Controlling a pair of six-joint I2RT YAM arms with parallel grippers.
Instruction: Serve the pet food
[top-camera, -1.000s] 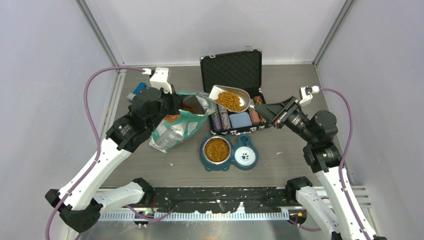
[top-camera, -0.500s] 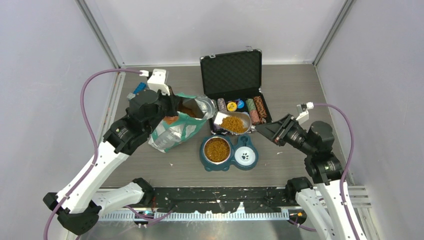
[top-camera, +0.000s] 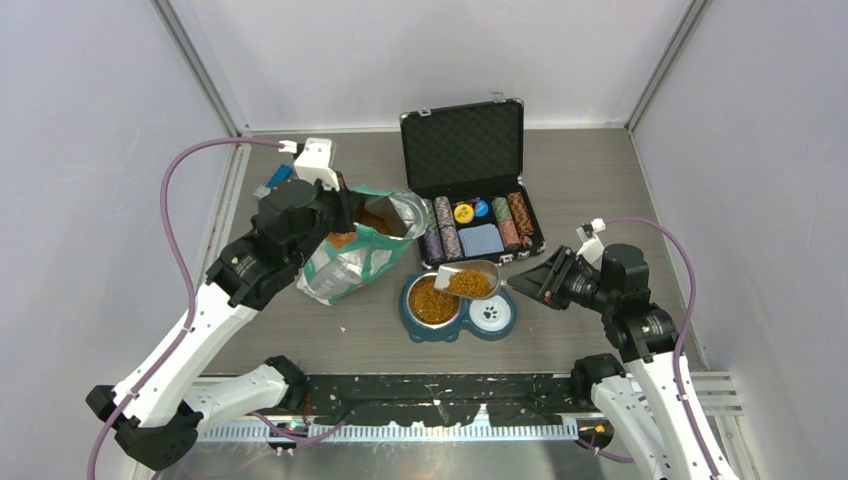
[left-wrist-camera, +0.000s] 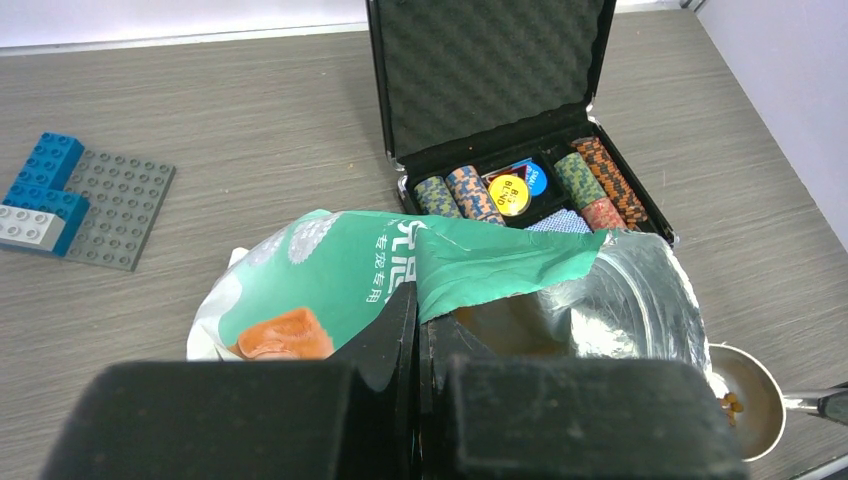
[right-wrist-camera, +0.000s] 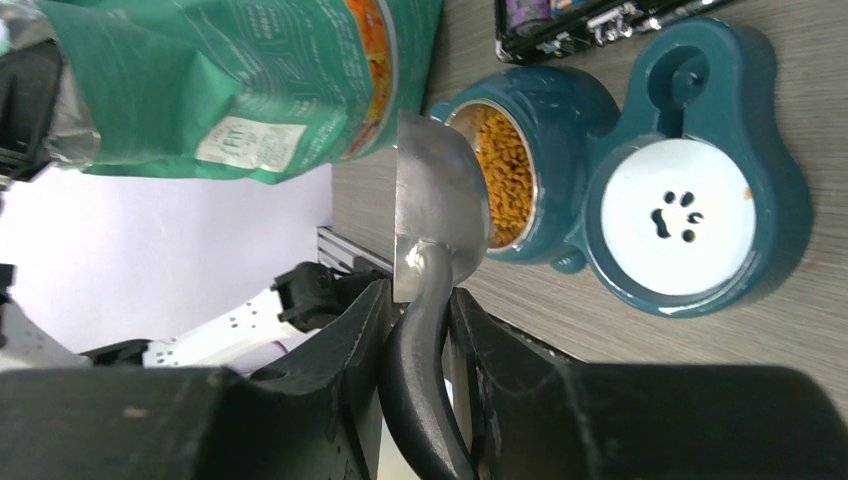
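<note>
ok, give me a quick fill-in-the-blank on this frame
The right gripper holds the scoop by its ____.
The left gripper is clamped on the rim of the ____.
In the top view, pet food fills the feeder's ____ bowl.
The poker-chip case stands ____.
Missing: handle; bag; left; open.

Robotics lab cell, white enclosure walls (top-camera: 420, 60), aluminium corner posts (top-camera: 200, 70), grey table (top-camera: 580, 160)
</note>
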